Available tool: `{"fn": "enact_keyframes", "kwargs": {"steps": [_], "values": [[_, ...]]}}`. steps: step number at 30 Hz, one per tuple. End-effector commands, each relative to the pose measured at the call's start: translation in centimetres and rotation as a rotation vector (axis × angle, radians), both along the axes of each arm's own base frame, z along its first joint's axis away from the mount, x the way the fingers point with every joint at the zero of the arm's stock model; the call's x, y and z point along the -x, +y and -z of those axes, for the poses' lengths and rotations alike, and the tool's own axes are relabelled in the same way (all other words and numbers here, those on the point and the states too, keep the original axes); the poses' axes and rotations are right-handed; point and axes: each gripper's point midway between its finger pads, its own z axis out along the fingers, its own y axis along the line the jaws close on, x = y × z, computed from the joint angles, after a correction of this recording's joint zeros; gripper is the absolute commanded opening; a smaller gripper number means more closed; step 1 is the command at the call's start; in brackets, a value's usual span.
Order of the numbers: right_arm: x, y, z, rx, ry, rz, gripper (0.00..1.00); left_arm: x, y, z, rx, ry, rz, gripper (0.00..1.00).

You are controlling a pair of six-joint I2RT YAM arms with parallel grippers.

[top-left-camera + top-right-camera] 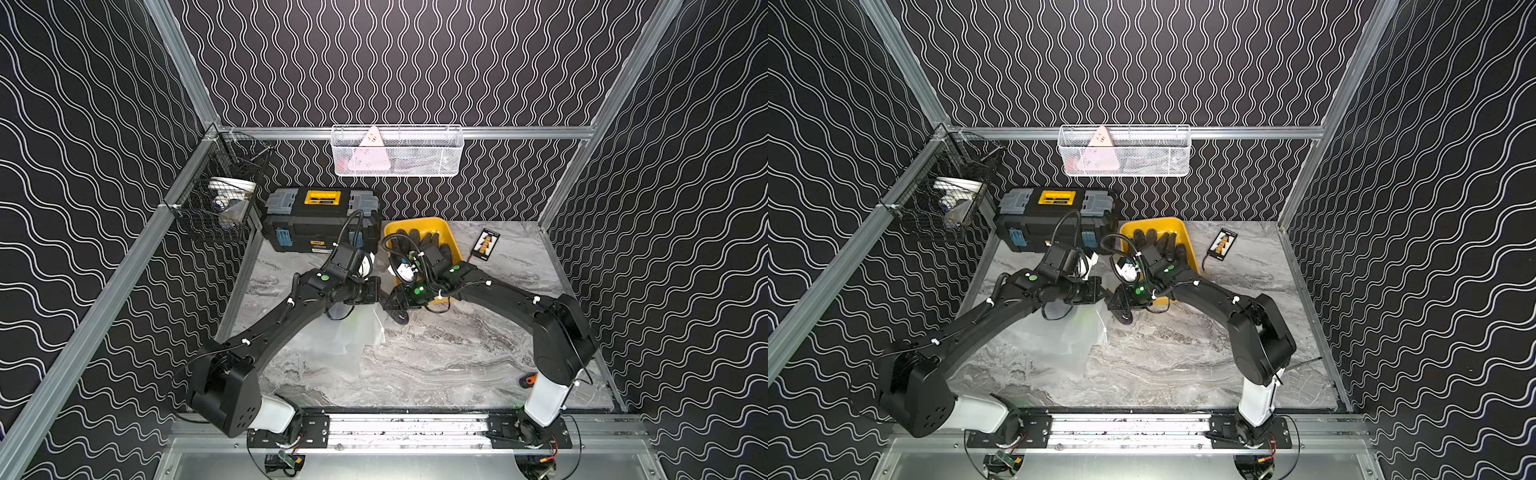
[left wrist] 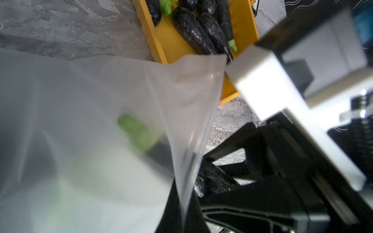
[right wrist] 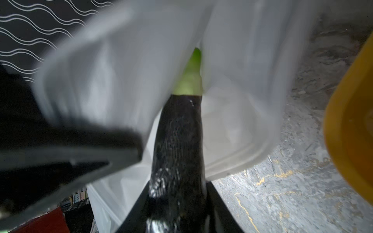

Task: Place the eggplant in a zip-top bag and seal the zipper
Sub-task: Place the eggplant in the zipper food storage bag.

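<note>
In a top view, the left claw (image 1: 375, 292) pinches the bag (image 1: 345, 332) by its edge, lifting its mouth open. Left wrist view: the eggplant (image 2: 139, 133) shows green through the bag (blurry). Right wrist view: the right claw (image 3: 179, 201) squeezes the eggplant (image 3: 179, 141), stem end inside.

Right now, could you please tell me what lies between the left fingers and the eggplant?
Only the bag's translucent wall: in the right wrist view it hangs between the left fingers and the eggplant.
</note>
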Motion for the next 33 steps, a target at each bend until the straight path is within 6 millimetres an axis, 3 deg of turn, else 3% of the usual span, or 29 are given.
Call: {"fn": "enact_keyframes", "kwargs": {"steps": [1, 9, 16, 23, 27, 33], "values": [[0.1, 0.1, 0.4, 0.051, 0.055, 0.014, 0.33, 0.6, 0.0, 0.2, 0.005, 0.008, 0.002, 0.0], [0.3, 1.6, -0.8, 0.025, 0.066, -0.002, 0.39, 0.4, -0.1, 0.0, 0.054, 0.029, -0.025, 0.0], [3.5, 2.5, -1.8, -0.032, 0.093, -0.135, 0.33, -0.8, 1.7, -0.7, 0.062, 0.015, -0.08, 0.0], [5.2, 2.9, -1.6, -0.055, 0.127, -0.211, 0.31, -0.7, 1.7, -1.3, 0.052, -0.018, -0.04, 0.01], [4.4, 3.2, -0.8, -0.019, 0.129, -0.201, 0.33, -0.2, 1.0, -1.5, 0.075, -0.016, 0.007, 0.0], [0.4, 4.0, -1.3, -0.009, 0.092, -0.094, 0.48, 0.6, 0.8, -1.8, 0.117, 0.003, 0.005, 0.0]]}}
